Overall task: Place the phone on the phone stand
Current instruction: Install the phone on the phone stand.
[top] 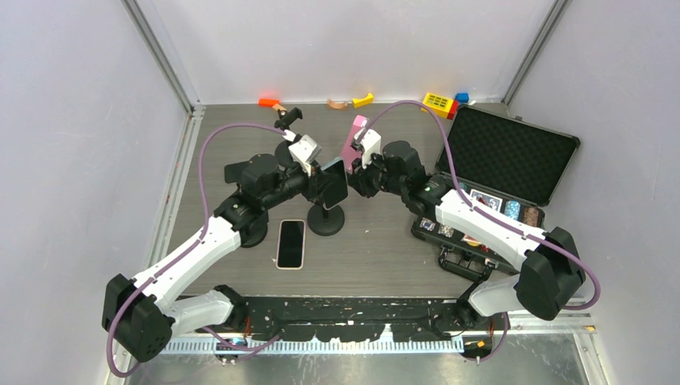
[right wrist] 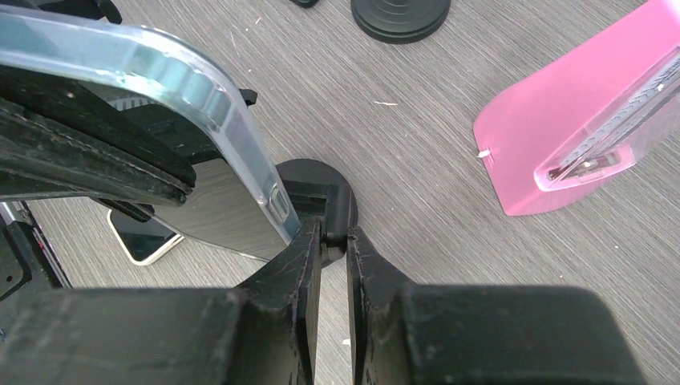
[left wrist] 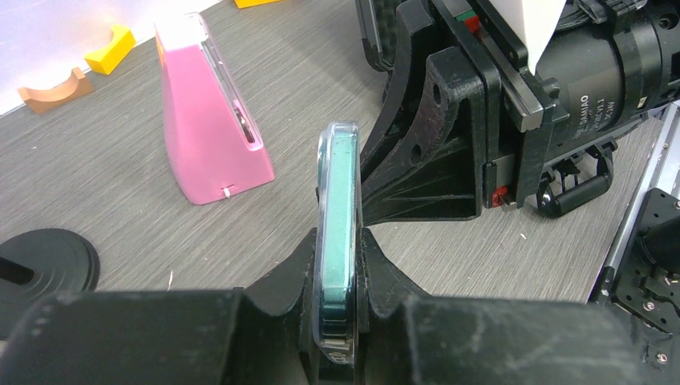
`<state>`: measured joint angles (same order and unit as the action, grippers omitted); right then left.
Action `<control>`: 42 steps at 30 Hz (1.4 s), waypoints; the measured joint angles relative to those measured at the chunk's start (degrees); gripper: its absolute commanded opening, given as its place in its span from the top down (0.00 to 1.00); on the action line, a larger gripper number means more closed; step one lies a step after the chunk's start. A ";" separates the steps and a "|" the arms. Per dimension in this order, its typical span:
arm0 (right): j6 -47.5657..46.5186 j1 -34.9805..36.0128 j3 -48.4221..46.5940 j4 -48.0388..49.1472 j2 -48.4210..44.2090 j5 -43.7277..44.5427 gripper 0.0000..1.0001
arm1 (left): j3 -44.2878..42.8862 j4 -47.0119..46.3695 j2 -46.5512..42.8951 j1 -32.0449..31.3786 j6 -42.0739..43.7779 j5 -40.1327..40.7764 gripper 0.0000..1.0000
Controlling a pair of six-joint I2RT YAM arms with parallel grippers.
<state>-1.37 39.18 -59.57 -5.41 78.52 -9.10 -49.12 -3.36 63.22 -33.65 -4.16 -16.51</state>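
My left gripper is shut on a dark phone in a clear case and holds it on edge above the table; its teal edge shows between the jaws in the left wrist view. The black phone stand stands on its round base just below the phone. My right gripper is shut on the stand's upper black part, right beside the phone's lower corner. The phone's face nearly touches the right gripper's body.
A second phone lies flat, left of the stand. A pink stapler standing on end is behind the grippers. Another black round base is near it. An open black case sits at right; small coloured blocks line the back edge.
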 measured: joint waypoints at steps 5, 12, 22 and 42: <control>0.00 -0.11 0.00 0.52 0.28 0.00 1.00 | -0.20 0.44 -0.02 -0.02 0.02 0.50 1.00; 0.00 -0.20 0.00 0.59 0.28 -0.02 1.00 | -0.55 1.14 -0.02 -0.13 0.02 1.22 1.00; 0.02 -0.33 0.00 0.63 0.33 -0.11 1.00 | -1.70 2.99 0.31 -0.48 -0.04 2.27 1.00; 0.02 -0.94 0.24 1.16 0.33 -0.48 1.00 | -5.22 6.86 2.38 -1.18 -0.50 4.79 1.00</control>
<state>-1.34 38.24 -59.33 -4.25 78.85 -9.58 -54.35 3.51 65.60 -34.83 -4.67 -11.73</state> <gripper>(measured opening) 0.198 0.151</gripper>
